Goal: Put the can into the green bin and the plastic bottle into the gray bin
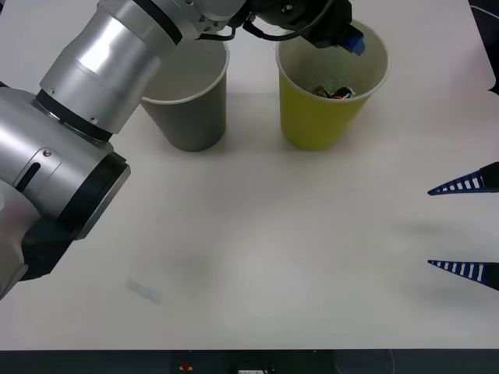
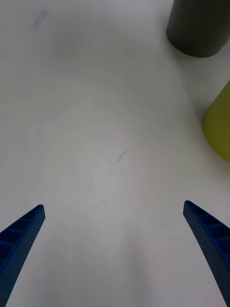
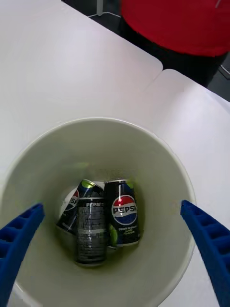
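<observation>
1. The left gripper [image 3: 115,249] hangs open and empty straight over the green bin [image 1: 312,125], toward 1 o'clock on the table [image 1: 257,257].
2. The can [image 3: 123,213] lies on its side at the bin's bottom among other small cans (directly below the fingers).
3. The gray bin [image 1: 191,117] stands at 11 o'clock; I can't spot a bottle.
4. The right gripper [image 1: 468,226] waits open at 3 o'clock.
</observation>
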`<state>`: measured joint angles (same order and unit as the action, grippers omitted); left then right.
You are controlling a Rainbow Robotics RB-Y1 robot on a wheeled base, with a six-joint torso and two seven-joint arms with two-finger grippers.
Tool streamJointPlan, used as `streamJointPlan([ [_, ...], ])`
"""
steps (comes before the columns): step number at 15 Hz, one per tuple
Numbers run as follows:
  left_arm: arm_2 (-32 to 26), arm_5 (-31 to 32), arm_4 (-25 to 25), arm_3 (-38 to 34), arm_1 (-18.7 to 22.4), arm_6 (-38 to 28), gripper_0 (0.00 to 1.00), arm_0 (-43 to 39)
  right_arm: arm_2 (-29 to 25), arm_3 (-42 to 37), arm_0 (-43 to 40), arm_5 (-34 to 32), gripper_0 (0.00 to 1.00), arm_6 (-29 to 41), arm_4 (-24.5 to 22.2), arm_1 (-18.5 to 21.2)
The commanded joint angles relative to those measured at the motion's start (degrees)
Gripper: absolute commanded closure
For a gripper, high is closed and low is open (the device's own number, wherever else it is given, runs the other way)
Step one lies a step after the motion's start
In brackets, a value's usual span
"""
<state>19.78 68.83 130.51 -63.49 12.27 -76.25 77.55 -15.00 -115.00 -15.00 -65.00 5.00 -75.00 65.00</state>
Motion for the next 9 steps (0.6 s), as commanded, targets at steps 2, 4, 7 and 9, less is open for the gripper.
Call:
streamJointPlan([
  [2,-2.0,-0.1,-5.1,-4.1,3.8,5.4,0.00,-3.8,0.0,0.0,0.0,0.0,0.00,0.0,0.0,0.0],
  [4,-3.1,-0.1,-7.6,-10.9,7.0,7.6,0.00,-8.6,0.0,0.0,0.0,0.0,0.00,0.0,0.0,0.0],
  [7,-5.5,-0.1,-15.3,-19.0,12.4,13.7,0.00,-16.4,0.0,0.0,0.0,0.0,0.00,0.0,0.0,0.0],
  [9,-7.5,0.0,-20.1,-24.0,15.8,17.8,0.00,-21.6,0.0,0.0,0.0,0.0,0.00,0.0,0.0,0.0],
])
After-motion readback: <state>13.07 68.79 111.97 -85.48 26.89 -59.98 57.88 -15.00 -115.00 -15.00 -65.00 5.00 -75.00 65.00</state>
